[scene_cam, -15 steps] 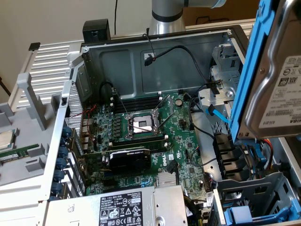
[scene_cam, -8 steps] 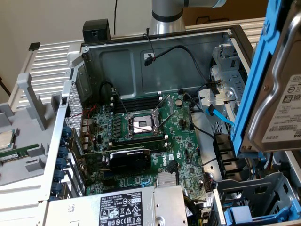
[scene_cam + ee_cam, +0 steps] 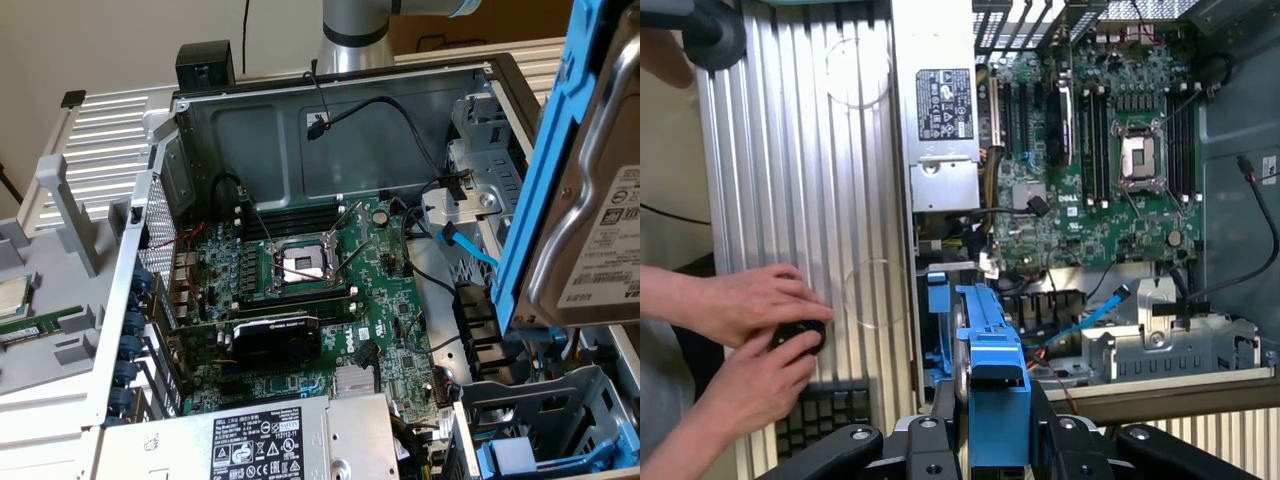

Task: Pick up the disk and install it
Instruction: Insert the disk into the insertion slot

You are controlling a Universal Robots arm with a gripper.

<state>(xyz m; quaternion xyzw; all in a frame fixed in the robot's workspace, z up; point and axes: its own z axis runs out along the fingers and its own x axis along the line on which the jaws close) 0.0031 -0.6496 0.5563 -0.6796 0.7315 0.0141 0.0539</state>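
Ribbed silver table (image 3: 95,130) fills the exterior view's left, with a small square chip (image 3: 10,296) and a memory stick (image 3: 40,326) lying at the frame's left edge. At centre sits an open computer case (image 3: 330,110). Its green motherboard (image 3: 395,330) holds a black graphics card, with an open processor socket (image 3: 300,265) in the middle and a power supply (image 3: 250,445) at the lower edge. At the exterior view's right, the disk (image 3: 600,210) hangs on edge in its blue frame, above the drive cage (image 3: 540,400). In the wrist view the tool (image 3: 995,440) is clenched on the disk's blue frame, one finger on either side. A person's hands (image 3: 740,300) rest on the table beside the case, around a small black object (image 3: 800,335).
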